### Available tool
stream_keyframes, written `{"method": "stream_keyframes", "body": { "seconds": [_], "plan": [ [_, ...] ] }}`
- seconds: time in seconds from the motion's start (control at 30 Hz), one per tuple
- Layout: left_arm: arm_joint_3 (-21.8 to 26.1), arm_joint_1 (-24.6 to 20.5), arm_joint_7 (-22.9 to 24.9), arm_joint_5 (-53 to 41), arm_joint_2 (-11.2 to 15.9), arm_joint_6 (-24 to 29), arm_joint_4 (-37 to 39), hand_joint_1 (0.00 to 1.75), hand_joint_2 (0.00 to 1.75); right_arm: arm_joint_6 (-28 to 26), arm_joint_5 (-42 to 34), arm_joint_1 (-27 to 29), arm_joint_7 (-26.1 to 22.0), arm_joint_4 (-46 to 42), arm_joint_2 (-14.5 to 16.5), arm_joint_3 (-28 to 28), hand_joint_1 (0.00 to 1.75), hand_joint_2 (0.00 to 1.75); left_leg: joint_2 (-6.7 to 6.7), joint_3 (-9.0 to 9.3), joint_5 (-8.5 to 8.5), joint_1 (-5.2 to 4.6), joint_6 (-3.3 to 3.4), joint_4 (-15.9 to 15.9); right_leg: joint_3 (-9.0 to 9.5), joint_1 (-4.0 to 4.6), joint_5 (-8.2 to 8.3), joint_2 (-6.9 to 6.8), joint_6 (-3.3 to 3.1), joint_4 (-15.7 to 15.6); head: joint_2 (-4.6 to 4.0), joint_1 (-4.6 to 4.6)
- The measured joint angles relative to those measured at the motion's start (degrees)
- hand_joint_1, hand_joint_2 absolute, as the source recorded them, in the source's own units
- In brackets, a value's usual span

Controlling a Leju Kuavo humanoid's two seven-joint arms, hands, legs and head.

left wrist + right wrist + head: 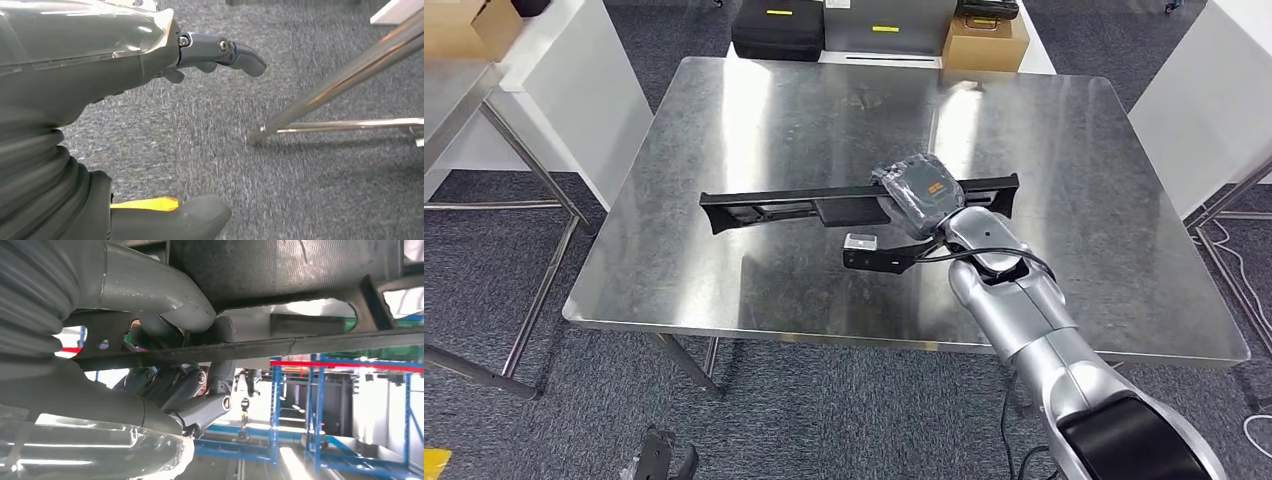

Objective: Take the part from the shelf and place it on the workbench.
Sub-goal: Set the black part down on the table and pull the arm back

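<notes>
Dark fingers (192, 385) and thumb of the right hand (921, 192) wrap the long black part (784, 206), holding it across the middle of the steel workbench (1074, 160), while the left hand (165, 55) hangs over grey carpet (310, 190), fingers apart, holding nothing.

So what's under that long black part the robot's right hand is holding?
Under the long black part lies the shiny metal workbench. The right hand covers the part right of its middle, so contact underneath is hidden.
</notes>
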Motion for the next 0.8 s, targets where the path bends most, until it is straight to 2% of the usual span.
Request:
{"method": "stream_keyframes", "body": {
  "seconds": [0.03,0.07,0.13,0.23,0.43,0.67,0.8],
  "plan": [
    [0.1,0.0,0.0,0.0,0.0,-0.1,0.0,0.00,1.75,-0.1,-0.3,-0.2,-0.1,0.5,0.2,0.1,1.62,1.75,-0.11,0.12,-0.25,-0.17,-0.23,0.2,1.33,0.10,2.34,0.00,0.12,-4.1,0.00,0.04],
    [0.1,0.0,0.1,-0.1,0.0,-0.3,0.0,0.00,1.75,-0.2,-0.5,-0.3,-0.2,1.1,0.4,0.2,1.62,1.75,-0.17,0.17,-0.50,-0.30,-0.47,0.4,2.33,0.19,4.00,0.01,-0.05,-7.1,0.00,0.03],
    [0.2,0.0,0.4,-0.2,0.0,-0.8,0.0,0.00,1.75,-0.5,-0.8,-0.6,-0.2,2.2,0.9,0.4,1.62,1.75,-0.25,0.09,-0.92,-0.54,-0.56,0.8,3.16,0.24,5.16,0.02,-0.65,-9.3,0.00,-0.01],
    [0.4,0.0,2.5,-0.1,0.1,-1.2,0.0,0.00,1.75,-1.0,-1.7,-1.0,0.0,3.6,1.1,0.4,1.62,1.75,-0.23,0.15,-1.03,-0.32,-0.14,0.7,3.16,0.31,5.24,0.13,-0.89,-9.4,0.00,-0.05],
    [0.6,-0.1,8.0,-0.9,0.3,-3.2,0.0,0.00,1.75,-1.7,-2.4,-1.8,0.0,5.8,0.8,0.4,1.62,1.75,0.07,0.51,-0.97,-0.27,-0.33,0.3,3.15,0.44,5.17,0.48,-1.01,-9.3,0.00,-0.05],
    [0.6,-0.2,9.8,-1.7,0.7,-4.7,0.0,0.00,1.75,-1.7,-2.2,-1.8,0.5,6.5,0.7,0.4,1.62,1.75,0.08,0.52,-1.02,-0.21,-1.02,0.2,3.15,0.52,5.12,0.48,-1.13,-9.3,0.00,-0.04],
    [0.6,-0.2,10.0,-2.1,0.9,-4.7,0.0,0.00,1.75,-1.7,-2.2,-1.8,0.7,6.5,0.6,0.4,1.62,1.75,0.07,0.53,-1.02,-0.38,-1.06,0.2,3.14,0.51,5.12,0.48,-1.13,-9.3,0.00,-0.03]
  ]
}}
